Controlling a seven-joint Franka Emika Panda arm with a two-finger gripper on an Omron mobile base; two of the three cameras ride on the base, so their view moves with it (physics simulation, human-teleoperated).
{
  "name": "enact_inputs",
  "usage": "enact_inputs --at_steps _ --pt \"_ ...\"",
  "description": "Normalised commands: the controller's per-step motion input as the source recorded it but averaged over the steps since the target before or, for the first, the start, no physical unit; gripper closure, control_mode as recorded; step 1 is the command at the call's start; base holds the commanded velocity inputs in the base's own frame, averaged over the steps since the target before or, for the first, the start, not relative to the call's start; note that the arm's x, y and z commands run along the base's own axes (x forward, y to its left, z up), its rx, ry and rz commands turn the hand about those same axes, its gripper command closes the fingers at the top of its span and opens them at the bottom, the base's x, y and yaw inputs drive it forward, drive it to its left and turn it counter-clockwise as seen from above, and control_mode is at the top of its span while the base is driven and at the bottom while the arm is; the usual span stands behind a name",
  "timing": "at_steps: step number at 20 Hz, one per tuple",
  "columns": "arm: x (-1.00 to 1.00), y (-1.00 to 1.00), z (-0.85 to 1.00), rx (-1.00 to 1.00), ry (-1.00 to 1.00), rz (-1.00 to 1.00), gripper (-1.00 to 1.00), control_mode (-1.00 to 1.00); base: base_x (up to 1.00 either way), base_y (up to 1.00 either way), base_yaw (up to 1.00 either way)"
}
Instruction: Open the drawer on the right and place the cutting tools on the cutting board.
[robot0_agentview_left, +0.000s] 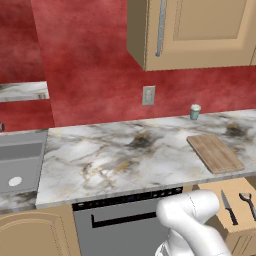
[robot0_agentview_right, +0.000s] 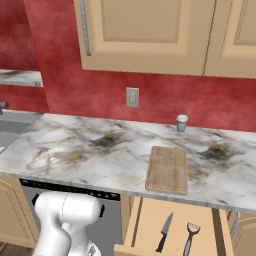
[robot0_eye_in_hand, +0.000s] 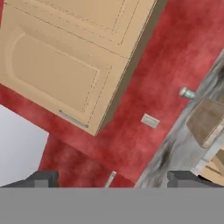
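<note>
With the drawer open at lower right, knife and peeler inside below the cutting board, the gripper, fingers spread and empty, should descend squarely over the knife handle.

the drawer stands pulled out below the table, right of the dishwasher. in it, knife left, rounded-head tool right, apart. cutting board on the table directly above; cup behind it by the wall; sink far left.
</note>
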Motion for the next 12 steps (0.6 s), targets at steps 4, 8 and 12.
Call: enact_inputs --at_steps 4,8,12 --pt "0.16 0.24 0.61 -0.16 0.0 -0.06 -1.0 -1.0 0.0 0.0 0.0" --pt "0.18 0.21 0.5 -0.15 0.01 -0.07 -1.0 -1.0 0.0 0.0 0.0" --pt "0.45 0.19 0.37 -0.19 0.1 -0.06 -1.0 -1.0 0.0 0.0 0.0"
